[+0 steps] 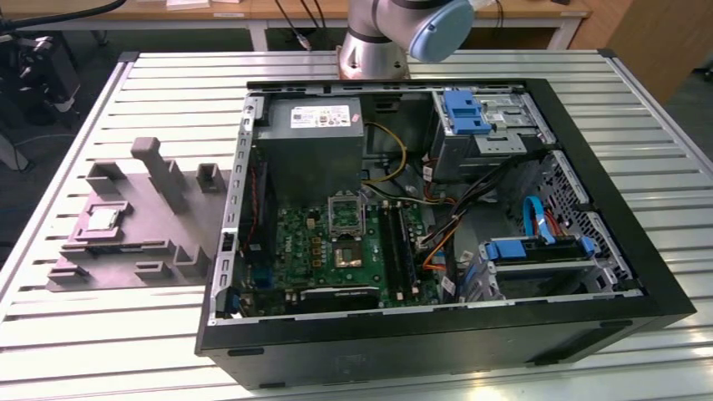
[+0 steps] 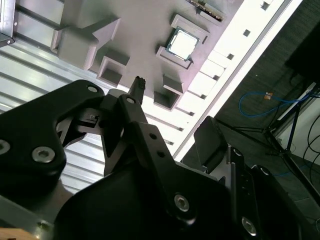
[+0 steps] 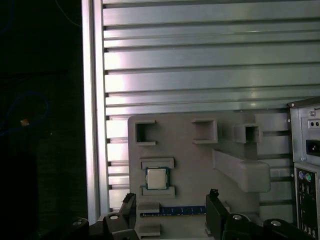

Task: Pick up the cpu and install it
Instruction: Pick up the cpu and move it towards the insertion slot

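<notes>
The step in hand looks like the pickup. The pincer (image 3: 172, 196) hangs released and empty above the grey tray (image 3: 192, 165), its two fingers spread wide. The cpu (image 3: 156, 178) lies flat in a shallow seat of that tray, between two raised lips and apart from both fingers. To do this well, I judge the fingers should centre over the chip, descend level, and close lightly on its two free edges, clear of the tray's lips, so it lifts without tilting. Count: one cpu, one tray, one pincer with two fingers, and one open computer case (image 1: 446, 342) just beside the tray on the table (image 1: 112, 351), holding one green circuit board (image 1: 317, 251).
</notes>
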`<action>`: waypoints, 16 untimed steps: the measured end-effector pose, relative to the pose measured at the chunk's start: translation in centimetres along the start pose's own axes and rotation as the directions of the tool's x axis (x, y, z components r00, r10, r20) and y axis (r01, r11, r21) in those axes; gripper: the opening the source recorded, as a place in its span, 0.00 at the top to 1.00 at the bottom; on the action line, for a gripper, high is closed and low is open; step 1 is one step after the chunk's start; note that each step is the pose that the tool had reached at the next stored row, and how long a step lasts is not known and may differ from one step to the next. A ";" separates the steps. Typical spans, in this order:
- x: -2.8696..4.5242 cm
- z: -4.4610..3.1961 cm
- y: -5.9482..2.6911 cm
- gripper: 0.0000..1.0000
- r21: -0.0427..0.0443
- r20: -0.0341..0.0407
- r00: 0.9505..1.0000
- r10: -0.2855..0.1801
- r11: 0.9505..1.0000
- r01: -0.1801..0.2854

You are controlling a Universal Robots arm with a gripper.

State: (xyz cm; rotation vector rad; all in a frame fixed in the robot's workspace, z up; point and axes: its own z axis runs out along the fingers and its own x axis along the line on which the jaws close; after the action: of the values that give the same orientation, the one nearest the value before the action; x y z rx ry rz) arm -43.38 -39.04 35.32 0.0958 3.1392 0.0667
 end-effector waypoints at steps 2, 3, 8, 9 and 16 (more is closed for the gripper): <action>0.00 0.00 0.00 0.34 0.000 0.000 1.000 0.000 1.000 0.000; 0.00 0.00 0.00 0.34 0.000 0.000 1.000 0.000 1.000 0.000; 0.00 0.00 0.00 0.34 0.000 0.000 1.000 0.000 1.000 0.000; 0.00 0.00 0.00 0.34 0.000 0.000 1.000 -0.001 1.000 0.001; 0.00 0.06 0.00 0.34 0.000 0.000 1.000 -0.006 1.000 0.006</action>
State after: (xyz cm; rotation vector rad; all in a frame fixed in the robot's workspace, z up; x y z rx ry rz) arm -43.39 -39.04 35.26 0.0866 3.1394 0.0667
